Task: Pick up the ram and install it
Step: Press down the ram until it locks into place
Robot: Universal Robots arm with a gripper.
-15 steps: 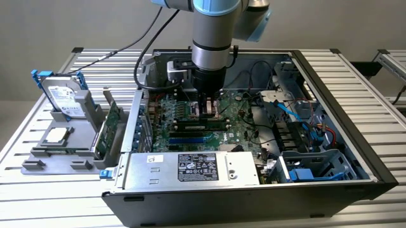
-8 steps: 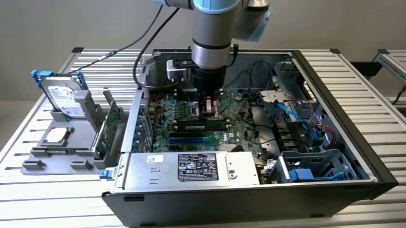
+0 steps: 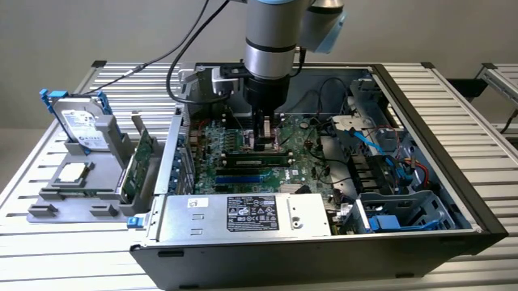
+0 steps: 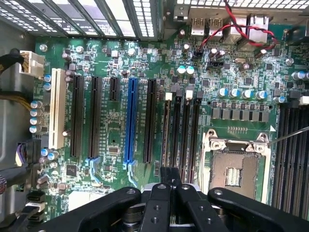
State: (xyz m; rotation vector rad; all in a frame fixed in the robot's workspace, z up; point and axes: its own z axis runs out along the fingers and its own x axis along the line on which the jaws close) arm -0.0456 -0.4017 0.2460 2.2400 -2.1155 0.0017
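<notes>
The ram (image 3: 257, 160) is a narrow green stick with dark chips. It stands on edge in a memory slot on the motherboard (image 3: 242, 142) inside the open computer case. In the wrist view the ram (image 4: 166, 130) shows edge-on as a thin pale strip between the black slots, running up to the fingertips. My gripper (image 3: 261, 147) hangs straight down over the middle of the stick, close above its upper edge. The black fingers (image 4: 164, 180) are pressed together, and the gripper (image 4: 170, 170) is shut with nothing visible between them. I cannot tell whether the tips touch the ram.
The empty CPU socket (image 4: 234, 166) lies beside the memory slots, with a blue slot (image 4: 129, 121) on their other side. On the exterior view's left, a grey stand (image 3: 77, 194) holds a silver hard drive (image 3: 79, 121) and a green expansion card (image 3: 143, 159). Cables (image 3: 364, 139) and the case walls surround the board.
</notes>
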